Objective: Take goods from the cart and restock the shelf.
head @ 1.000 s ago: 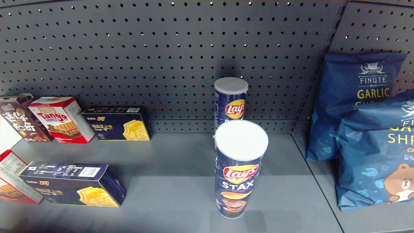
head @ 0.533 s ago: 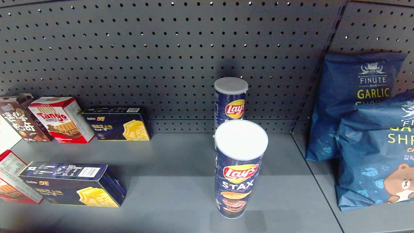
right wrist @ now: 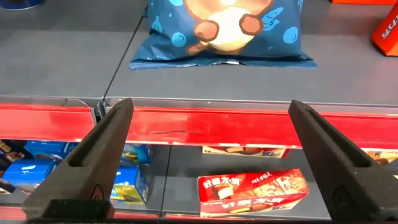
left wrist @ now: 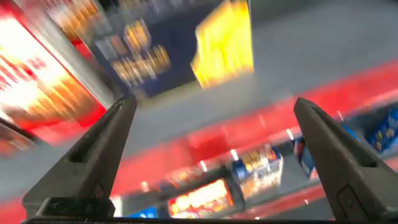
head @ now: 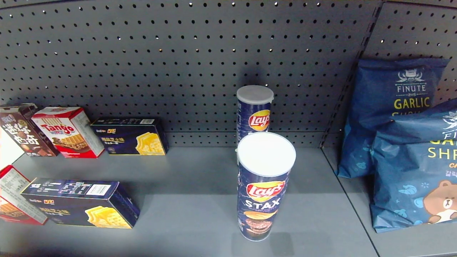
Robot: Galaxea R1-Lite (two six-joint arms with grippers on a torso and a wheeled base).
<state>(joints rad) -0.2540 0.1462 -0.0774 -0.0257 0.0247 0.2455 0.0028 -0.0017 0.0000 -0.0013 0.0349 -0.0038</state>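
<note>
Front can (head: 266, 185): upright on the shelf (head: 192, 200), lid up, toward the front edge.
Rear can (head: 254, 110): upright directly behind the front can, close to the pegboard back (head: 142, 53).
Cracker boxes: two navy boxes well left of the front can. The near navy box (head: 82, 203) lies toward the front, the far navy box (head: 130, 136) against the back.
Other boxes: a wafer box (head: 68, 132) and a brown box (head: 21, 130) stand left of the far navy box. A red box (head: 14, 196) lies left of the near one.
Blue bags (head: 417, 167): two, overlapping, right of the front can past the shelf joint.
Left claw (left wrist: 214, 104): fingers apart with nothing between them, low at the red edge strip (left wrist: 249, 134), left of the front can and facing a navy box (this view is blurred).
Right claw (right wrist: 209, 104): fingers apart with nothing held, at the front edge right of the front can, facing the front bag with its bear print.
Step in hand: judged as between placements. Goods stand on the shelf and both claws are empty.
Next move: likely a turn to the cart for another item. It calls for a firm grasp on the item's sides and a carry over the edge strip. The item can then be set down in the gap left of the front can without knocking either can.
</note>
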